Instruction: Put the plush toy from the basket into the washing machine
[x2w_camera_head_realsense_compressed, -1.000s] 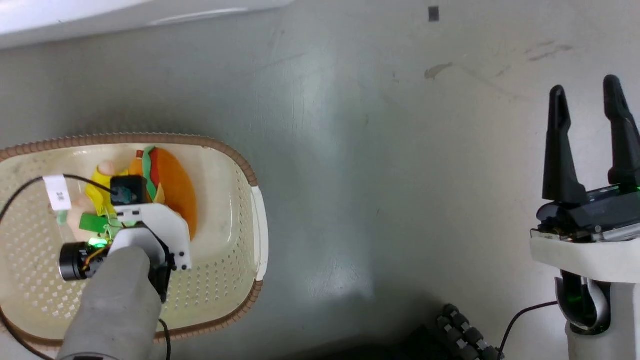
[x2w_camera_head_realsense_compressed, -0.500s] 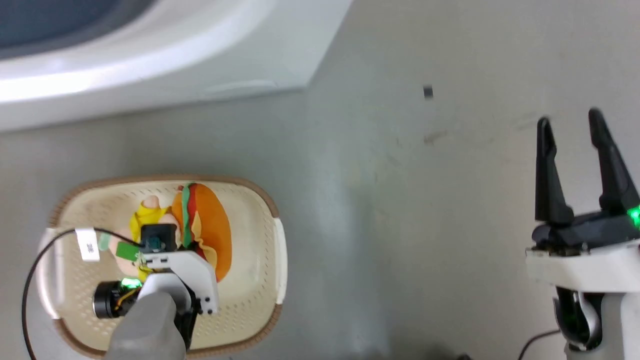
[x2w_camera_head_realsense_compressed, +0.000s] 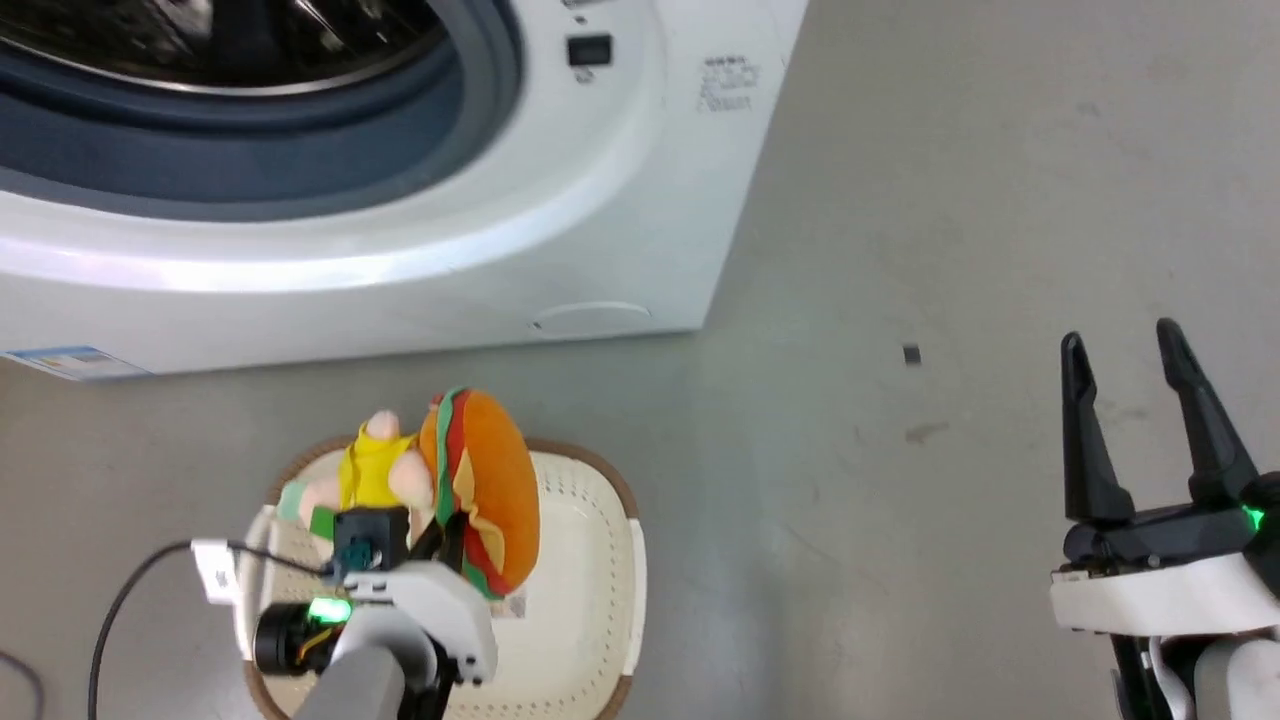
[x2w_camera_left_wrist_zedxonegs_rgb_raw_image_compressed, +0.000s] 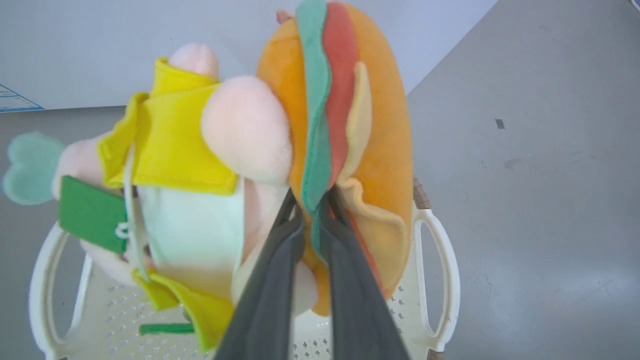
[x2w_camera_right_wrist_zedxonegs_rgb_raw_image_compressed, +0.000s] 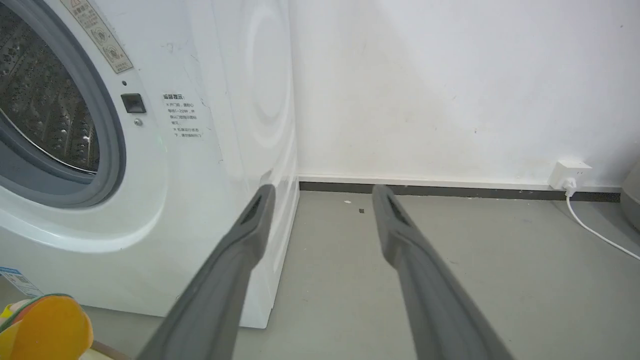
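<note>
The plush toy (x2w_camera_left_wrist_zedxonegs_rgb_raw_image_compressed: 240, 135) is pinched at the green layer of its hamburger cushion by the left gripper (x2w_camera_left_wrist_zedxonegs_rgb_raw_image_compressed: 310, 202) — fingers nearly together on the fabric — and is held over the far rim of the basket (x2w_camera_head_realsense_compressed: 600, 570), near the washing machine (x2w_camera_head_realsense_compressed: 600, 180). The right gripper (x2w_camera_head_realsense_compressed: 1119, 335) is spread wide and empty above the floor (x2w_camera_head_realsense_compressed: 900, 520).

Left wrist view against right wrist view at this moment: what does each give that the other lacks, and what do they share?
Left wrist view: the left hand shut on the green layer of the plush toy's burger, the toy's green tag, and the basket's handles behind it. Right wrist view: the right hand, open and holding nothing, the washing machine's grey seal and steel drum, a wall socket with its cable. Shared: the machine's white body, the grey floor, and the toy's orange burger.
</note>
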